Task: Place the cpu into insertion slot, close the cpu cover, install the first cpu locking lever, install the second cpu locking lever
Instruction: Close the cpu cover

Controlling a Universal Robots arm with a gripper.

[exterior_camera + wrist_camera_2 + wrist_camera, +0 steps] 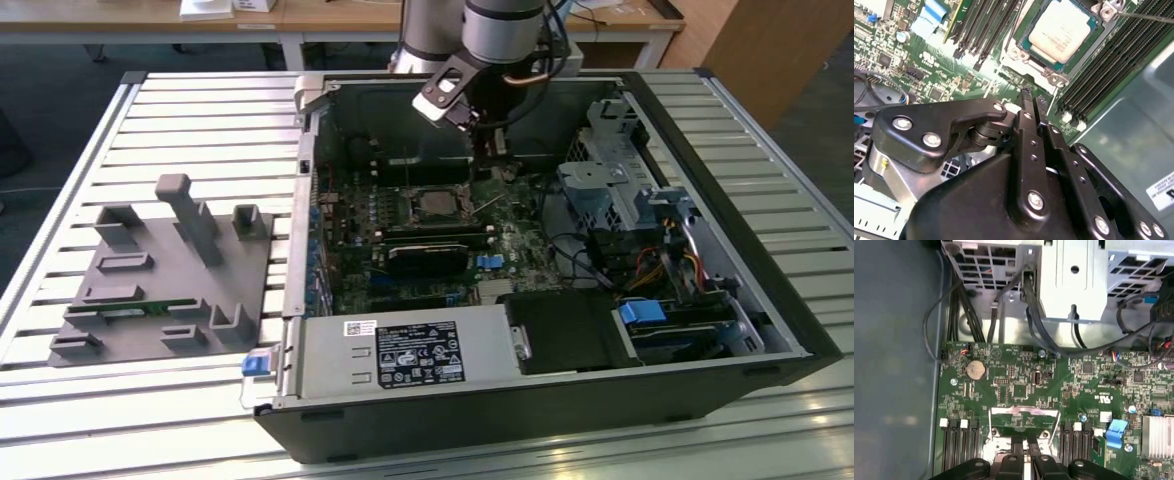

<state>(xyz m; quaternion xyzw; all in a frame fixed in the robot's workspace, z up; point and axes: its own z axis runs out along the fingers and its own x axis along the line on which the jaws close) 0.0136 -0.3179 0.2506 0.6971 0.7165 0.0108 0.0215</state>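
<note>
The cpu [1061,30] lies flat in the insertion slot [411,203] on the green motherboard, its silver top showing. In the first wrist view the cpu cover [1024,411], a thin silver frame, stands tilted up from the board, which shows through its window. My gripper [1033,102] hangs just beside the slot with its black fingers [1016,447] drawn together and nothing visible between them, tips close to the cover's lower edge. A thin wire locking lever [1144,17] sticks out past the socket's corner and stands raised [497,205] in the exterior view.
Black memory slots [1104,65] flank the socket on both sides. Drive cages [607,185] and loose cables [1034,325] crowd the case on the exterior view's right. The power supply [400,355] fills the front. A grey fixture block [167,270] sits outside the case.
</note>
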